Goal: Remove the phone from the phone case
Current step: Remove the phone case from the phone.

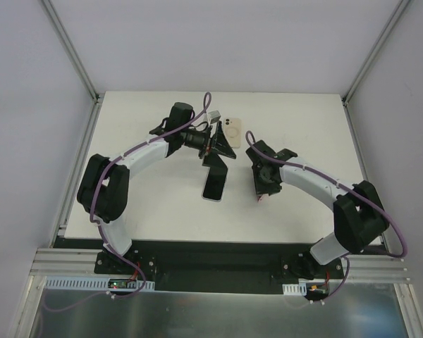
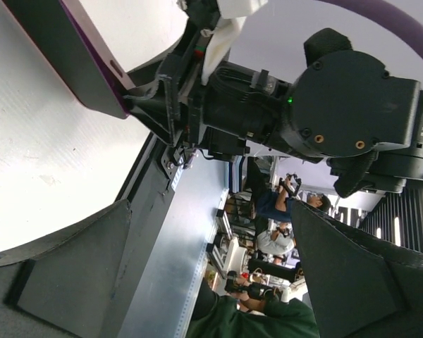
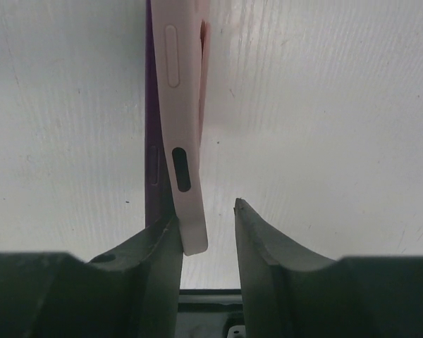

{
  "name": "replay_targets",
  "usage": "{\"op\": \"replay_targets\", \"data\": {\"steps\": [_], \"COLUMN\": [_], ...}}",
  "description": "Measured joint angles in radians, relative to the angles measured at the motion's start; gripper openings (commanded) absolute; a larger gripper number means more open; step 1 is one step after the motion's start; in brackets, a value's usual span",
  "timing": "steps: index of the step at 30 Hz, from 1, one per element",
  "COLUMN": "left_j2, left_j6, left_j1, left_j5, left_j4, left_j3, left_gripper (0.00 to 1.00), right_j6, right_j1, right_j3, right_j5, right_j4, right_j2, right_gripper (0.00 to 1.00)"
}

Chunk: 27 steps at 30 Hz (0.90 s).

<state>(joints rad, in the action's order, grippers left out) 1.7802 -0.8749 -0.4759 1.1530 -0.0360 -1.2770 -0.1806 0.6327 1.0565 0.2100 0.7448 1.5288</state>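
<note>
The phone (image 1: 215, 184) stands on its long side mid-table. In the right wrist view its purple side (image 3: 153, 165) sits just left of the pink case edge (image 3: 183, 134), which angles away from it. My right gripper (image 3: 205, 211) is open. The case's end lies between its fingertips against the left finger (image 3: 155, 271), with a gap to the right finger. In the top view the right gripper (image 1: 261, 184) is at the right of another phone, which lies dark face up. My left gripper (image 1: 222, 149) is wide open and empty above that other phone's far end. The standing phone (image 2: 77, 56) shows at the left wrist view's top left.
A cream flat object with a round ring (image 1: 231, 128) lies behind the left gripper; I cannot tell whether it is a case. The white table (image 1: 148, 204) ends at a metal rail (image 1: 211, 271) by the arm bases. The right arm's wrist (image 2: 338, 105) fills the upper right of the left wrist view.
</note>
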Motion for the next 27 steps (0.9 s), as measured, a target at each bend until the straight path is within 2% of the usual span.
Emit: {"op": "replay_targets", "data": {"steps": [4, 8, 16, 19, 20, 27], "left_j2": [0.000, 0.000, 0.000, 0.002, 0.004, 0.050], "left_j6": [0.004, 0.005, 0.019, 0.023, 0.024, 0.027], "left_j1": [0.000, 0.000, -0.003, -0.010, -0.015, -0.042], "left_j5": [0.003, 0.003, -0.004, -0.009, -0.010, -0.019], "left_j4": [0.002, 0.013, 0.019, 0.020, 0.021, 0.019], "left_j3": [-0.008, -0.008, 0.014, 0.032, 0.038, 0.046], "left_gripper": [0.94, 0.94, 0.93, 0.93, 0.93, 0.91], "right_j6": [-0.002, -0.012, -0.013, -0.006, -0.002, 0.009], "right_j1": [0.003, 0.008, -0.002, -0.006, -0.007, -0.031], "right_j3": [-0.008, -0.024, -0.069, -0.073, -0.072, -0.112], "right_j5": [0.024, 0.043, 0.047, 0.043, 0.043, 0.001], "right_j4": [-0.041, -0.072, -0.182, -0.221, -0.225, -0.288], "right_j2": [0.021, 0.023, 0.031, 0.053, 0.059, 0.037], "right_gripper": [0.36, 0.25, 0.20, 0.09, 0.03, 0.02]}}
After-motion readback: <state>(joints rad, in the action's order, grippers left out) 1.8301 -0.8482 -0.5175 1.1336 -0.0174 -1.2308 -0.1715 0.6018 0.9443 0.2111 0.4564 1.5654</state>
